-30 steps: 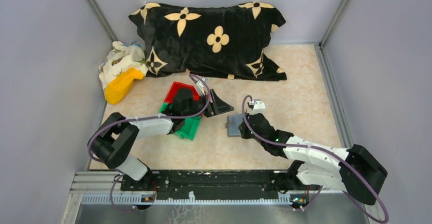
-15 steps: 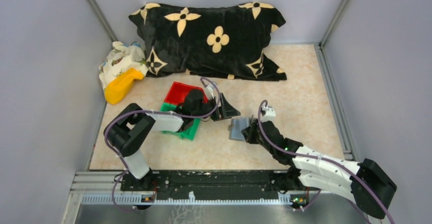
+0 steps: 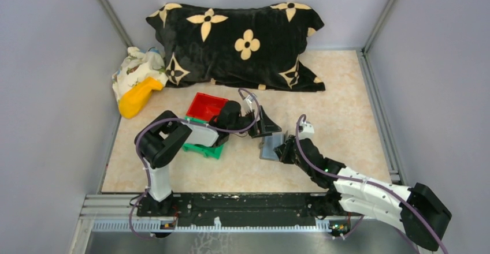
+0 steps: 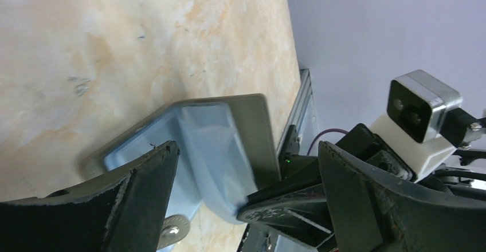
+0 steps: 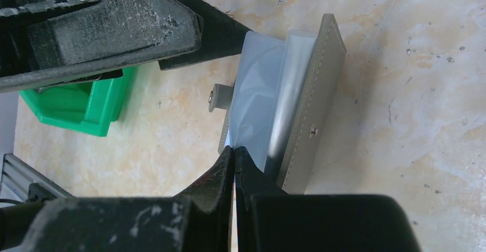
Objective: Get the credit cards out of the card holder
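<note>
The card holder [image 3: 270, 146] lies half open on the table, dark grey outside and blue-grey inside. My right gripper [image 3: 283, 153] is shut on the near edge of its blue-grey inner sleeve [image 5: 261, 114]; the fingertips [image 5: 235, 152] meet on that edge. My left gripper [image 3: 267, 128] is open and stands just beyond the holder. In the left wrist view its jaws [image 4: 246, 146] straddle the holder [image 4: 218, 143], one finger on each side, not touching it. No credit card shows apart from the holder.
A red bin [image 3: 207, 106] and a green bin [image 3: 203, 149] sit left of the holder, under the left arm. A black flowered pillow [image 3: 242, 40], a yellow object [image 3: 137, 97] and a patterned cloth [image 3: 136, 66] lie at the back. Walls close in both sides.
My left gripper has moved slightly right, closer to the card holder. My right gripper has shifted slightly right with the holder's edge in it.
</note>
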`<state>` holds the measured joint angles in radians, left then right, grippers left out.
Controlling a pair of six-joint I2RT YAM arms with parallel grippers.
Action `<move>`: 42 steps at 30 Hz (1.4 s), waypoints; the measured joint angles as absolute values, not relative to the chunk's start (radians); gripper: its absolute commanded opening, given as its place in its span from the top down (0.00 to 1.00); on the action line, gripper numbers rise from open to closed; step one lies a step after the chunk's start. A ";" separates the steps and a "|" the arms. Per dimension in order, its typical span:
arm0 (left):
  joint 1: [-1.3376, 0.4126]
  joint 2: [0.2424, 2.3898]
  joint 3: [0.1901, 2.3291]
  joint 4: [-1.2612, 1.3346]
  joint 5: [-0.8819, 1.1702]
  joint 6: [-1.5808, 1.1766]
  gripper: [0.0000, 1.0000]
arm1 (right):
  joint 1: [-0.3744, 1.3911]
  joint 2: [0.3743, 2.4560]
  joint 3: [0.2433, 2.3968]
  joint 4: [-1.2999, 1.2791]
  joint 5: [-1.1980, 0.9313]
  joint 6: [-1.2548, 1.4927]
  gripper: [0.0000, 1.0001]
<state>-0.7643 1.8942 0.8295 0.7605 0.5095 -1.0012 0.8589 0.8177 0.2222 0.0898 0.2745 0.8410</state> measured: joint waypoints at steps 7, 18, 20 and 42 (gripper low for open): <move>-0.797 1.946 0.856 0.827 0.543 -1.056 0.05 | 0.859 0.818 0.209 0.099 0.273 0.841 1.00; -0.809 1.958 0.856 0.840 0.567 -1.089 0.05 | 0.859 0.818 0.202 0.105 0.268 0.838 1.00; -0.813 1.958 0.855 0.841 0.568 -1.089 0.05 | 0.859 0.818 0.202 0.105 0.268 0.837 1.00; -0.835 1.947 0.828 0.761 0.566 -1.047 0.05 | 0.859 0.801 0.203 0.103 0.276 0.805 0.64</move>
